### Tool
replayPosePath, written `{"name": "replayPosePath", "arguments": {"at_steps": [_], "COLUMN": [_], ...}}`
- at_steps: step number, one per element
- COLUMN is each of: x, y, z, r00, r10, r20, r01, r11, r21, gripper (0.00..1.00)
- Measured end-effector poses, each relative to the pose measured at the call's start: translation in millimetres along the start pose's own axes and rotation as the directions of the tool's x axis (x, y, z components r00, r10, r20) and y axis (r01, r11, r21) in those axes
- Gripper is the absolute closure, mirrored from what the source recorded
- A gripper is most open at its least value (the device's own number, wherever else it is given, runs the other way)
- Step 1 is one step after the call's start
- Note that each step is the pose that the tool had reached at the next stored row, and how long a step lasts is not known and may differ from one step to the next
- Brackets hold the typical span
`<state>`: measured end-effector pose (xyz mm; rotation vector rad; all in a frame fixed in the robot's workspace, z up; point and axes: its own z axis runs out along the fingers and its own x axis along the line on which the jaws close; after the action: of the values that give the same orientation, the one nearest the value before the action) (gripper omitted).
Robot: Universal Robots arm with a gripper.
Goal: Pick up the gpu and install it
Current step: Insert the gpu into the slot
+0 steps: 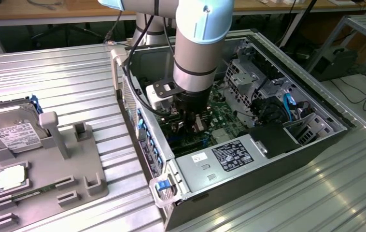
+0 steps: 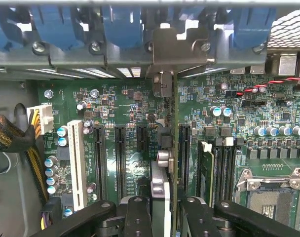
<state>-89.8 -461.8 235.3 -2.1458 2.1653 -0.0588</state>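
While the silver hard drive (image 1: 12,133) and CPU chip (image 1: 12,176) sit idle in the grey fixture (image 1: 73,179) on the surface at the exterior view's left, the arm reaches down into the open computer case (image 1: 312,150). Its hand (image 2: 162,207) is clenched on the gpu (image 2: 173,148), held edge-on above the motherboard (image 2: 130,103) among the slots, bracket (image 2: 179,47) near the rear wall. Seating it well, I'd judge, means keeping the card square to its slot and pressing evenly.
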Motion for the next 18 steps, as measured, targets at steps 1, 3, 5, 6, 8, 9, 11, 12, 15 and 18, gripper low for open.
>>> {"name": "replayPosePath", "arguments": {"at_steps": [1,3,5,6,8,9,11,12,15,18], "x": [-0.4,-1.5,-2.5,-2.6,-2.8,-2.9,-2.9,-3.0,-3.2,-3.3], "y": [0.0,0.0,-0.5,-0.5,-0.9,-0.9,-0.9,-1.0,-0.6,-0.3], "z": [0.0,0.0,0.1,0.2,0.4,0.4,0.4,0.5,2.7,3.8], "r00": [1.0000,1.0000,1.0000,1.0000,1.0000,1.0000,1.0000,1.0000,1.0000,1.0000], "r10": [0.000,0.000,0.000,0.000,0.000,0.000,0.000,0.000,0.000,0.000], "r20": [0.0000,-0.0003,-0.0001,-0.0001,0.0001,-0.0001,-0.0003,-0.0002,-0.0003,0.0015], "r01": [0.000,0.000,0.000,0.000,0.000,0.000,0.000,0.000,0.000,0.000], "r11": [1.0000,1.0000,1.0000,1.0000,1.0000,1.0000,1.0000,1.0000,1.0000,1.0000], "r21": [0.0001,0.0001,-0.0002,-0.0002,0.0000,-0.0001,-0.0001,-0.0001,-0.0003,-0.0001], "gripper": [0.71,0.71,0.71,0.71,0.71,0.71,0.71,0.71,0.71,0.71]}}
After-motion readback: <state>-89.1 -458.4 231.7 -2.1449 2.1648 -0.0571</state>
